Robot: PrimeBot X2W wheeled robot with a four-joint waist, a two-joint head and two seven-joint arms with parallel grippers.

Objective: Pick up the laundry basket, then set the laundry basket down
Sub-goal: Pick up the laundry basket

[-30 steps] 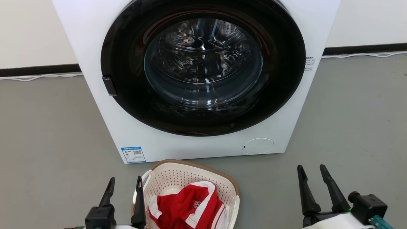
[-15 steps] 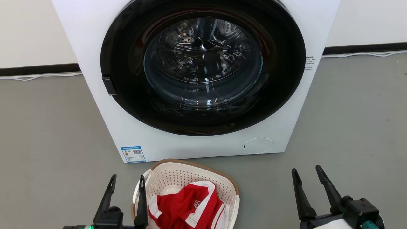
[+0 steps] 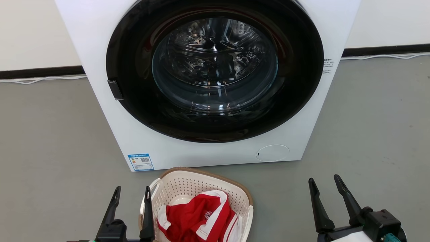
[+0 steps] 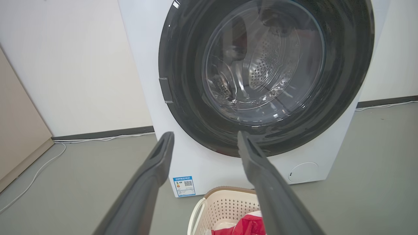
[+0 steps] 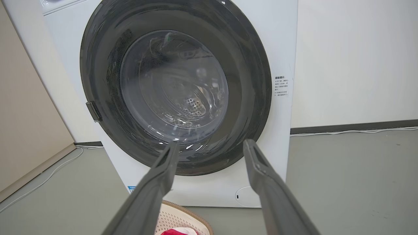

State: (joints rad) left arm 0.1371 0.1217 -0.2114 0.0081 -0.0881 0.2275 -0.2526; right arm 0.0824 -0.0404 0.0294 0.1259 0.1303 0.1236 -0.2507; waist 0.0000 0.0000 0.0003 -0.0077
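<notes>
One laundry basket (image 3: 188, 185), cream and perforated with a brown rim, stands on the grey floor (image 3: 50, 151) just in front of the washing machine (image 3: 208, 158). We note a red-and-white garment (image 3: 201, 218) lying inside it. The machine is white, its round dark door shut, with the drum visible through the glass. Behind it we list a pale wall (image 3: 30, 33), a dark skirting strip (image 3: 40, 73) and a white cable (image 3: 40, 80) along its foot.

Left gripper (image 3: 132, 188): jaws spread wide, holding nothing. Its inner finger crosses the basket's left handle (image 4: 193, 213) in the head view; we cannot tell whether they touch.

Right gripper (image 3: 324, 178): jaws equally wide, empty, well to the basket's right over bare floor.
</notes>
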